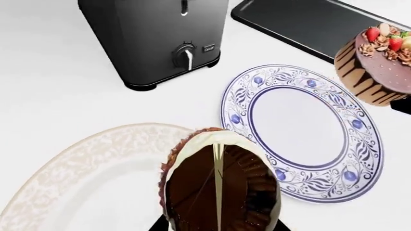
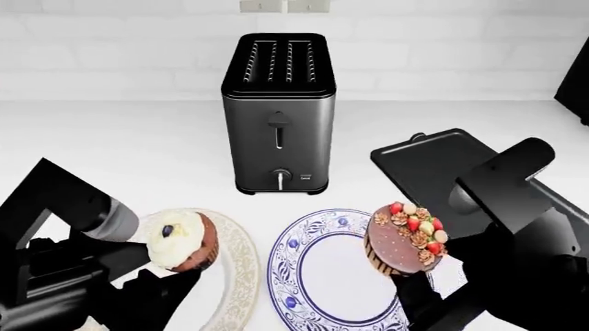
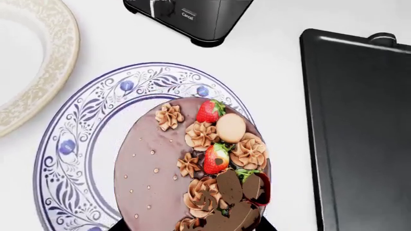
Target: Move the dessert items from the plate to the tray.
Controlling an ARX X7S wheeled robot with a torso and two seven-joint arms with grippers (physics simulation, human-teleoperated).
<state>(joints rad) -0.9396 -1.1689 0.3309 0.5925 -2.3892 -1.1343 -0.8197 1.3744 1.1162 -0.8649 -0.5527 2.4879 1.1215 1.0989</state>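
Observation:
My left gripper [image 2: 175,272] is shut on the cupcake [image 2: 179,241], brown with white frosting and one dark berry. It holds the cupcake tilted above the cream plate [image 2: 237,265]. In the left wrist view the cupcake [image 1: 218,187] fills the space between the jaws. My right gripper [image 2: 414,276] is shut on the chocolate drip cake [image 2: 405,238], raised over the right rim of the blue-patterned plate [image 2: 313,283]. The cake [image 3: 192,168] also fills the right wrist view. The black tray [image 2: 432,169] lies bare at the right, beyond the cake, and also shows in the right wrist view [image 3: 359,130].
A dark upright toaster [image 2: 278,117] stands behind the two plates, left of the tray. The white counter runs back to a white brick wall. A dark object [image 2: 575,83] shows at the far right edge.

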